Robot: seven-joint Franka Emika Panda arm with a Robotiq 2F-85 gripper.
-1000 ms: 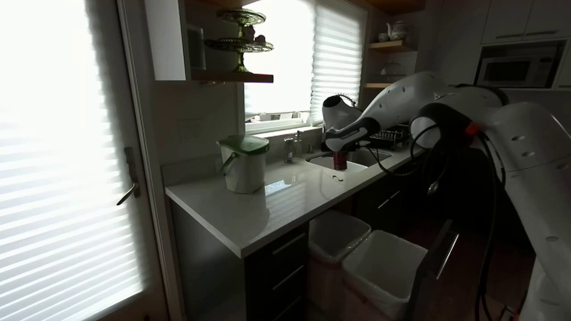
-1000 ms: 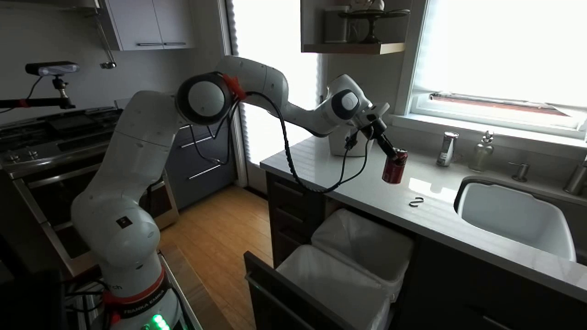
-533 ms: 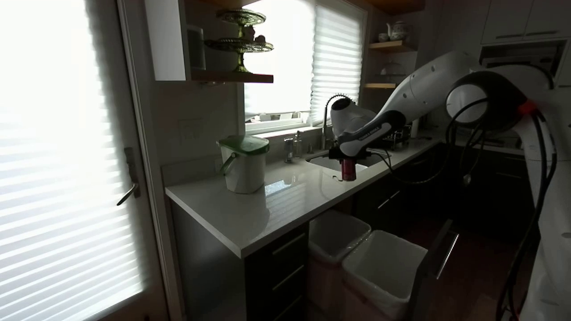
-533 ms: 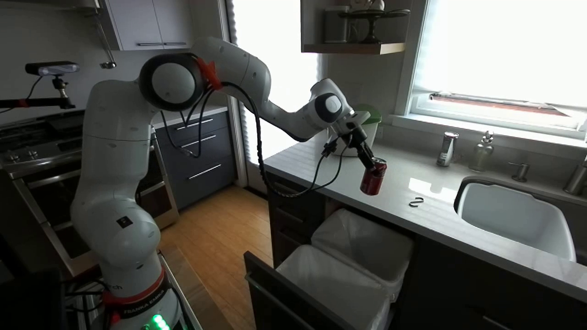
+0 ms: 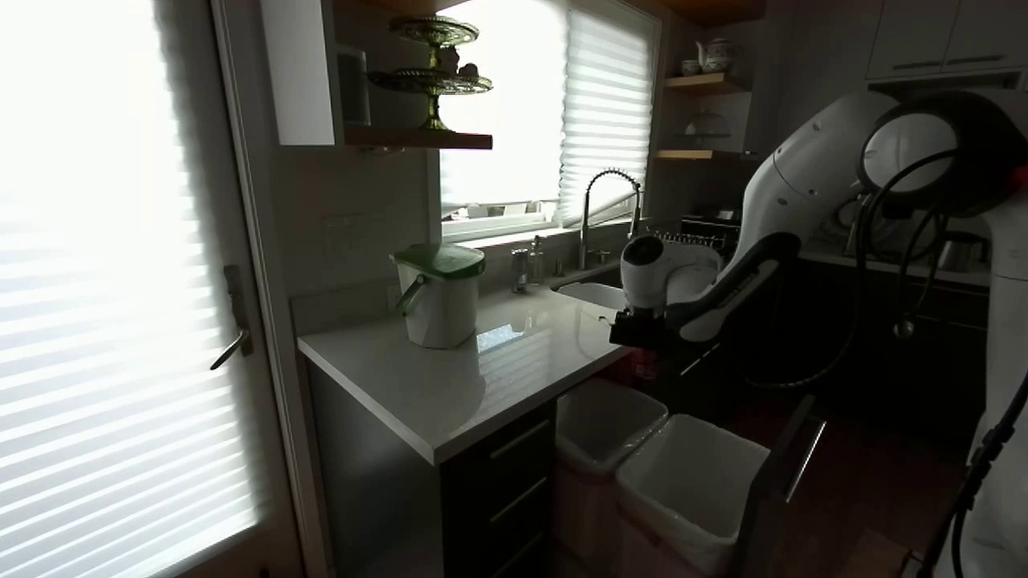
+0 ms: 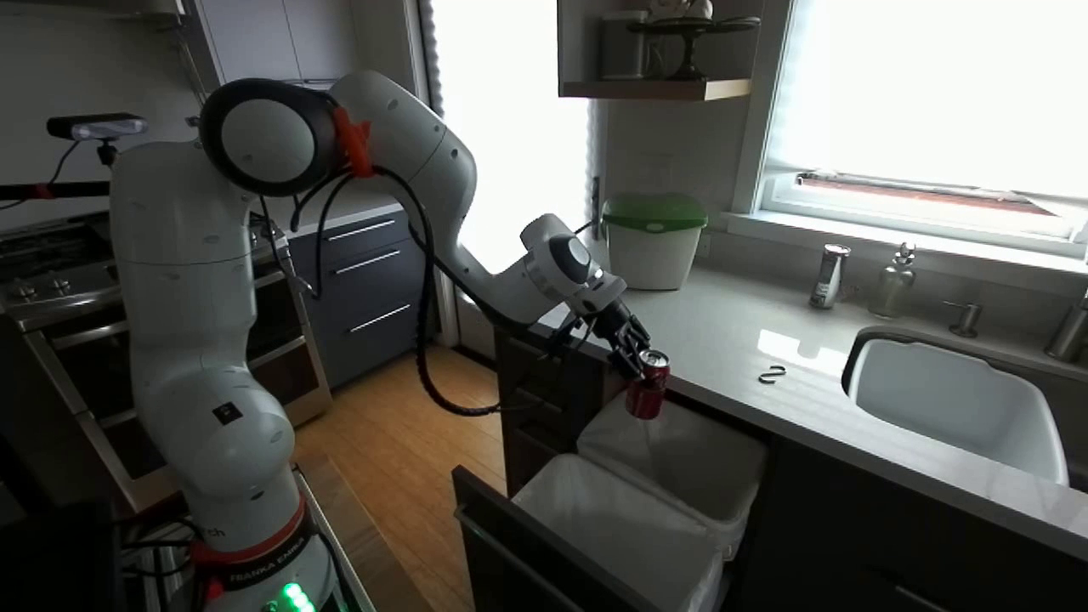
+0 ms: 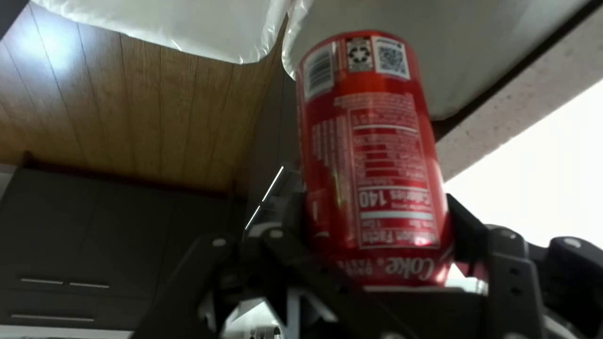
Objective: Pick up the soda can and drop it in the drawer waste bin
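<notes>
The soda can is red and hangs slightly tilted in my gripper. It also shows in an exterior view, just below the counter's front edge. In the wrist view the can sits between both fingers, with the right finger against its side. The drawer waste bin stands pulled out, with a dark front panel. It holds a front bin and a back bin, both lined in white plastic. The can appears over the back bin, near the counter edge; its exact height above the rim is unclear.
The white countertop has its front edge right beside the can. A white container with a green lid, an S-shaped hook, a small silver can and a soap bottle stand or lie on it. The sink is farther along.
The gripper has carried the can from above the countertop past its front edge and lower, toward the bins. The arm has drawn back, uncovering the green-lidded container. The drawer has not moved.
</notes>
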